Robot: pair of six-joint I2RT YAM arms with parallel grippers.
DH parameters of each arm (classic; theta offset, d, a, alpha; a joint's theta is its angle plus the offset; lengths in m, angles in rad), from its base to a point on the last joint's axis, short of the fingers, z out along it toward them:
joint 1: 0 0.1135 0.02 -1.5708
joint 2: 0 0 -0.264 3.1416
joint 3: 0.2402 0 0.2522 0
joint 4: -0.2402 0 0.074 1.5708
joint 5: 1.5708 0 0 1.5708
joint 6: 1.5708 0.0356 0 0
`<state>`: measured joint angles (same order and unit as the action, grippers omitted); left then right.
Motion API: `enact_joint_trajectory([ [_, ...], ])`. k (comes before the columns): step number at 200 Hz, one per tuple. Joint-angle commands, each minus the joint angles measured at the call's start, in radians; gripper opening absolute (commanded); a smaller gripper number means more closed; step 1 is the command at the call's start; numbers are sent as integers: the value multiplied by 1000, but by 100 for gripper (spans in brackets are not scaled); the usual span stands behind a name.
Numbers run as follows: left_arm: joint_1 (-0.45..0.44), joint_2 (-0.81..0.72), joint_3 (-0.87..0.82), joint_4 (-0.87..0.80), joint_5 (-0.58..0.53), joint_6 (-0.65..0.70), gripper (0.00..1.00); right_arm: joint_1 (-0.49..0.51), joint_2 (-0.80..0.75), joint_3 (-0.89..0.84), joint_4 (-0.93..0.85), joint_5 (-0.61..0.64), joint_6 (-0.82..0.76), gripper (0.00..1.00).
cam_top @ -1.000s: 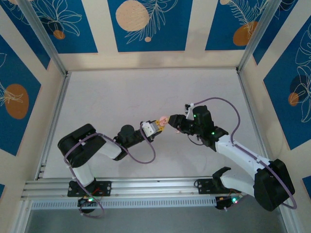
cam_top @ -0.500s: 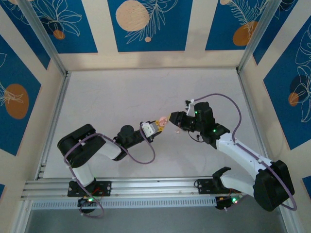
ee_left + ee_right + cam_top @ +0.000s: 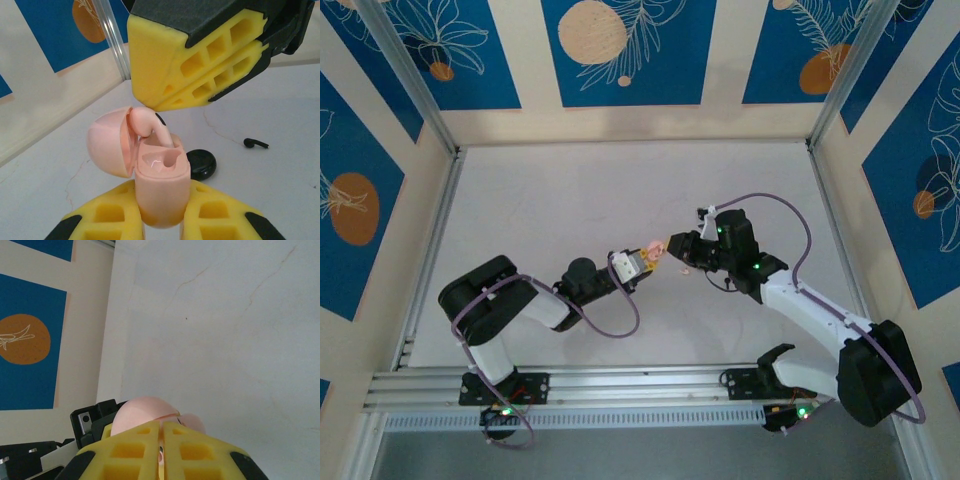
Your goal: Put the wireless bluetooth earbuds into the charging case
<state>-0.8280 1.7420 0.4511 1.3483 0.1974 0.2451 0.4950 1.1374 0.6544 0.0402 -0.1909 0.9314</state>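
Since a second ago the right end effector [image 3: 150, 102] has squeezed fully shut and its wrist has edged toward the far wall, while the left arm has held, folded low. Its tips meet the head of a pink earbud [image 3: 150, 125] standing stem-down in the pink charging case [image 3: 161, 182]; I cannot tell if they pinch it. My left end effector [image 3: 162, 202] clamps the case upright, lid [image 3: 107, 147] open. A black earbud [image 3: 256, 144] lies on the table [image 3: 280, 195], near a black disc [image 3: 204, 164].

Case [image 3: 162, 195] in left gripper [image 3: 162, 220]; earbud [image 3: 150, 127] in its socket, just under right gripper [image 3: 155, 95]; behind, on table [image 3: 280, 190]: disc [image 3: 202, 165], loose earbud [image 3: 256, 144] rightward.
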Motion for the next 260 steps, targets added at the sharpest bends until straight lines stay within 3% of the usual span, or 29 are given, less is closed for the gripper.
enact_joint_trajectory([
  [1, -14, -22, -5, 58, 4, 13, 14, 18, 10, 0, -63, -7, -17, 9],
  [84, -14, -29, -9, 58, 4, 18, 14, 45, 27, 25, -136, 3, -37, 9],
  [153, -14, -27, -14, 58, 7, 25, 14, 1, -38, 113, -233, 2, -117, 35],
  [206, -14, -31, -18, 58, 7, 28, 14, -19, 12, 160, -248, -23, -154, 37],
  [260, -14, -32, -16, 58, 7, 27, 14, -17, 60, 177, -228, -42, -163, 29],
])
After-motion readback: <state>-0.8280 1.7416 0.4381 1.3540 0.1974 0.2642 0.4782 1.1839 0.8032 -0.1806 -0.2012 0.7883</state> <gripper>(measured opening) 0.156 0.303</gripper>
